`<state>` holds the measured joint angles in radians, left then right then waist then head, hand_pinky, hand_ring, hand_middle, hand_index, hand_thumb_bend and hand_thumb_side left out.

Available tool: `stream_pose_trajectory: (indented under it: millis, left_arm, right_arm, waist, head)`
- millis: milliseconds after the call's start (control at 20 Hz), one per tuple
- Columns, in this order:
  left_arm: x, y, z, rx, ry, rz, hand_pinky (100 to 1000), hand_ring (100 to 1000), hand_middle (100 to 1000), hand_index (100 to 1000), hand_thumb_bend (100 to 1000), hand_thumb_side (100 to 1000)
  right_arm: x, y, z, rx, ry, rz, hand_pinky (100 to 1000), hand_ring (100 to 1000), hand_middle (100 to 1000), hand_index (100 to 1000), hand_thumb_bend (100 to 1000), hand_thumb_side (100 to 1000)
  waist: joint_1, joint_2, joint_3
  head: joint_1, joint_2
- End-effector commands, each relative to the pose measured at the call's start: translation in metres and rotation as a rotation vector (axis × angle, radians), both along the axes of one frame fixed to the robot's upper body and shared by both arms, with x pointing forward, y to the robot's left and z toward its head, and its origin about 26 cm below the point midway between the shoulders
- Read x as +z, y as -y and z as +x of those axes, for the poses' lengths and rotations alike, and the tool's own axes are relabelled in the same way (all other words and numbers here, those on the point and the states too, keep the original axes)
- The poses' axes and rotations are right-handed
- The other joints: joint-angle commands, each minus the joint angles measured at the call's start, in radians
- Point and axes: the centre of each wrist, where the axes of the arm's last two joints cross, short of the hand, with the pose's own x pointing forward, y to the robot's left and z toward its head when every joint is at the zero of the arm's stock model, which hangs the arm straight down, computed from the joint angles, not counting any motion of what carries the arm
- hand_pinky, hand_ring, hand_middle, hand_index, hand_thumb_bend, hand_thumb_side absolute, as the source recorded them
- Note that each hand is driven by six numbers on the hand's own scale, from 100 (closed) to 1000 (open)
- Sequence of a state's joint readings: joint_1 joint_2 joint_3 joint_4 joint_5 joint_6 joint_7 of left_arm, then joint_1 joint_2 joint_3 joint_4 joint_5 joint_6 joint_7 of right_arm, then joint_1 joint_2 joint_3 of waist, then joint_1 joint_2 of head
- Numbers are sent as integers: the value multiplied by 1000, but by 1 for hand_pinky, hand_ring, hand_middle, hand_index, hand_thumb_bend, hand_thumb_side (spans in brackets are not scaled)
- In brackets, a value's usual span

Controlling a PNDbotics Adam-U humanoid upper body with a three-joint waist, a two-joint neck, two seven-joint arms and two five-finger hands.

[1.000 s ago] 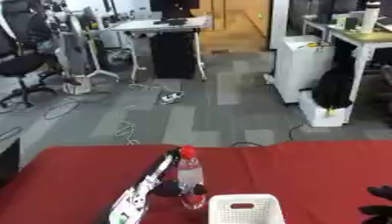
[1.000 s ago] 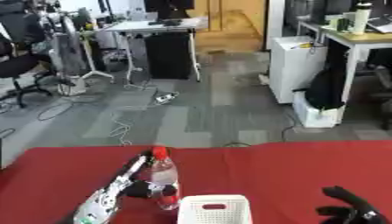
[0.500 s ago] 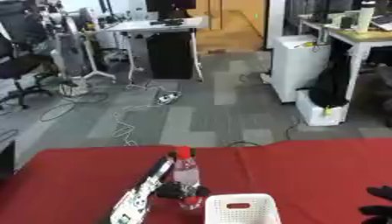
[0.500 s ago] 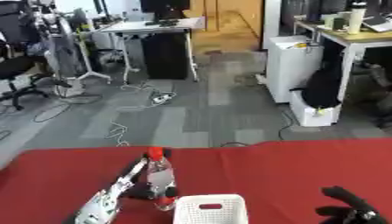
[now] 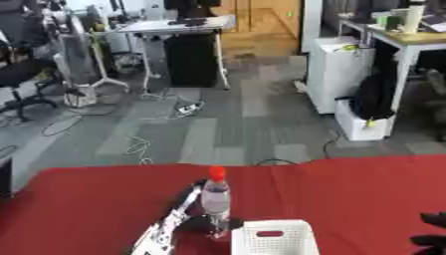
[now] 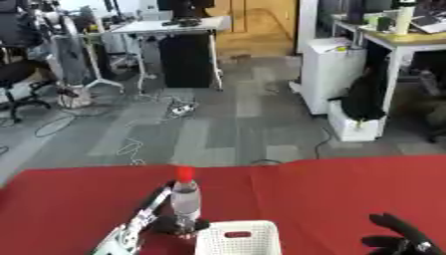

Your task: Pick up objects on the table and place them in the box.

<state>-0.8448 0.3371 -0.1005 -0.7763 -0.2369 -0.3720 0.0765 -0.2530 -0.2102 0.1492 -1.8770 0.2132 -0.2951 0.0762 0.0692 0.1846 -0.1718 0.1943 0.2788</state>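
- The camera is seen to have shifted since the earlier frames; the bottle on the table (image 5: 78, 194) has tipped upright.
- The bottle (image 6: 184, 199) stands upright just behind the box (image 6: 237, 239); it is judged light, stiff and slippery, best gripped mid-body.
- The right hand (image 6: 402, 239) rests idle with fingers spread, holding nothing.

You've got the table (image 5: 104, 199) in front, floor and desks behind it. Bottle (image 5: 215, 201) stands upright near the front edge, left of centre. Box (image 5: 272, 238) sits just right of and in front of it. Left arm (image 5: 170, 221) lies just left of the bottle. Right hand (image 6: 402, 239) sits at the lower right corner, well apart from the box.
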Motion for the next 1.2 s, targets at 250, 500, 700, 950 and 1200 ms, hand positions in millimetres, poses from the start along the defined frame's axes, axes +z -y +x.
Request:
stream_pose_trajectory:
  millis: [250, 500, 700, 950, 1200]
  left_arm:
    - [4, -3, 1, 358, 157, -94, 100, 100, 100, 206, 100, 100]
    - [-2, 10, -1, 436, 203, -127, 100, 100, 100, 168, 407, 100]
    - [2, 11, 0, 418, 214, -152, 100, 100, 100, 164, 506, 100]
    - [7, 9, 0, 419, 235, -168, 100, 100, 100, 163, 527, 100]
    - [25, 9, -1, 376, 274, -169, 100, 100, 100, 163, 536, 100]
  right_arm:
    - [11, -3, 0, 19, 32, 18, 593, 694, 837, 941, 100, 523]
    - [11, -4, 0, 21, 29, 21, 592, 693, 837, 941, 100, 525]
    - [10, -4, 0, 21, 27, 21, 592, 692, 838, 941, 100, 523]
    - [10, -3, 0, 19, 25, 19, 592, 691, 838, 941, 100, 523]
    - [7, -1, 0, 14, 17, 13, 592, 691, 838, 942, 100, 524]
  waist:
    - [-5, 3, -10]
    - [-3, 7, -9]
    - [-3, 6, -5]
    - [-4, 3, -1]
    - [-5, -5, 7]
  head:
    - [19, -16]
    - [21, -16]
    - [22, -15]
    - [21, -13]
    - [12, -9]
